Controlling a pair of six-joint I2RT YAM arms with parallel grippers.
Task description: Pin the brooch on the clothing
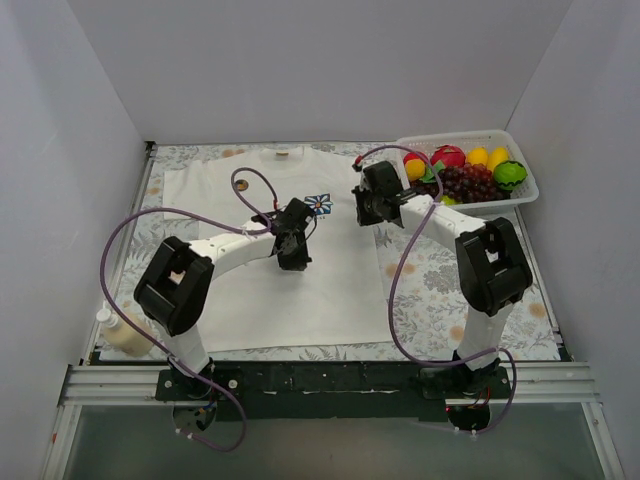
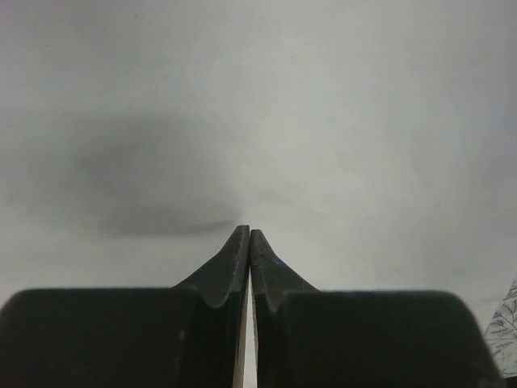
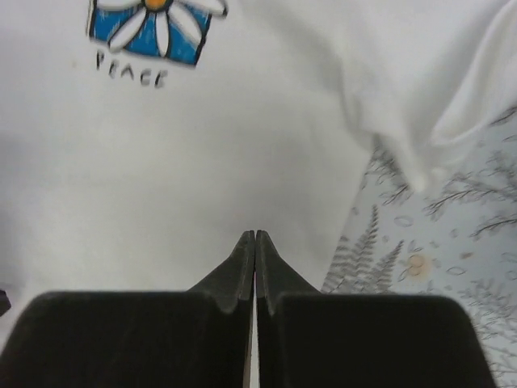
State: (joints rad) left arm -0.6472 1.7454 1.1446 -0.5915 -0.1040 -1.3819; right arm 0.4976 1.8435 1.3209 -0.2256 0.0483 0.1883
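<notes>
Left arm (image 1: 232,248) reaches from lower left toward frame centre, elbow sharply bent. Left gripper (image 2: 249,236): tips pressed together (hairline seam only). Right arm (image 1: 438,222) leans from lower right toward upper centre. Right gripper (image 3: 255,236): tips likewise meeting.

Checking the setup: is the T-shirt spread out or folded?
Spread out: the T-shirt lies flat, with its neck and sleeves showing.

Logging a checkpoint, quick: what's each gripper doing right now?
Left gripper: closed, nothing visible in it.
Right gripper: closed, nothing visible in it.
</notes>
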